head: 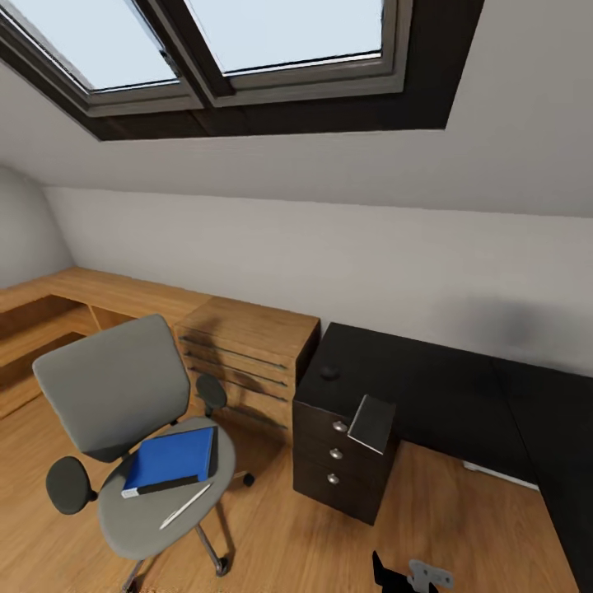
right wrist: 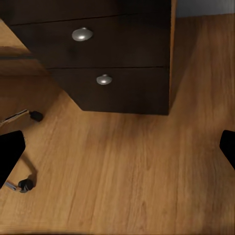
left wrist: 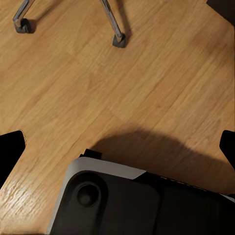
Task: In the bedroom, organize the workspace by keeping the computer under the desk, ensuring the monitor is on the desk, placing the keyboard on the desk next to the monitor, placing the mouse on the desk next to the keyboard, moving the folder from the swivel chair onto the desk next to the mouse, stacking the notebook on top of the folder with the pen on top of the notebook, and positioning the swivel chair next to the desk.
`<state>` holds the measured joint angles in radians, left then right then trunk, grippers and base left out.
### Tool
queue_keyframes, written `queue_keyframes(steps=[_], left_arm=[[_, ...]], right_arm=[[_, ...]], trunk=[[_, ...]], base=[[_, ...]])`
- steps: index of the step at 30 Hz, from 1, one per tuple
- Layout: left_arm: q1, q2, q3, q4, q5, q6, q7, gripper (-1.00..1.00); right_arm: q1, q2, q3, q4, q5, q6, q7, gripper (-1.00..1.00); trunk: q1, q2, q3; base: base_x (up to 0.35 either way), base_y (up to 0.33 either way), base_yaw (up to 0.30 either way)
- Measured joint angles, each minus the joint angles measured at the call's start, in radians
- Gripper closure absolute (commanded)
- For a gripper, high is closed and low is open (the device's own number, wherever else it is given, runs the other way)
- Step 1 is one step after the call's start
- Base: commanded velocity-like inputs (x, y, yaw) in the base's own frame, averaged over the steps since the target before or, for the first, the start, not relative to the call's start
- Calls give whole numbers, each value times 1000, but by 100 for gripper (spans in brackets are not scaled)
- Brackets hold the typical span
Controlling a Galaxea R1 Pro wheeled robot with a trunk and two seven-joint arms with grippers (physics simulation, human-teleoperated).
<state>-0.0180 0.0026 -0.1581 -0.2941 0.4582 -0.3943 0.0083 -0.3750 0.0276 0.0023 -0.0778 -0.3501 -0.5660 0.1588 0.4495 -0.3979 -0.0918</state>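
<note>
The grey swivel chair [head: 115, 387] stands on the wooden floor at the left, apart from the black desk [head: 445, 387]. A blue folder [head: 169, 461] lies on the chair's seat, with the pale pen [head: 185, 505] beside it. The small black mouse [head: 329, 371] rests on the desk above the drawer unit [head: 333, 461]. A small dark rectangular item, apparently the notebook [head: 372, 422], lies at the desk's front edge. My left gripper [left wrist: 117, 149] hangs open over bare floor near the chair's castors [left wrist: 117, 39]. My right gripper [right wrist: 117, 149] is open above the floor before the drawer knobs [right wrist: 82, 34].
A light wooden dresser [head: 247, 346] stands between the chair and the desk, joined to a low wooden bench [head: 99, 292] along the wall. The ceiling slopes low with skylights [head: 247, 33]. My base [left wrist: 122, 200] is over the floor. Part of my right arm [head: 416, 574] shows at the bottom.
</note>
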Motion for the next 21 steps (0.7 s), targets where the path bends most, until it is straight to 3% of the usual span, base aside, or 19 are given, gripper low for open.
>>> queue_keyframes(steps=[21], left_arm=[[0, 0, 0, 0, 0, 0, 0, -100]], right_arm=[[0, 0, -1, 0, -1, 0, 0, -100]], trunk=[[0, 0, -12]], base=[[0, 0, 258]])
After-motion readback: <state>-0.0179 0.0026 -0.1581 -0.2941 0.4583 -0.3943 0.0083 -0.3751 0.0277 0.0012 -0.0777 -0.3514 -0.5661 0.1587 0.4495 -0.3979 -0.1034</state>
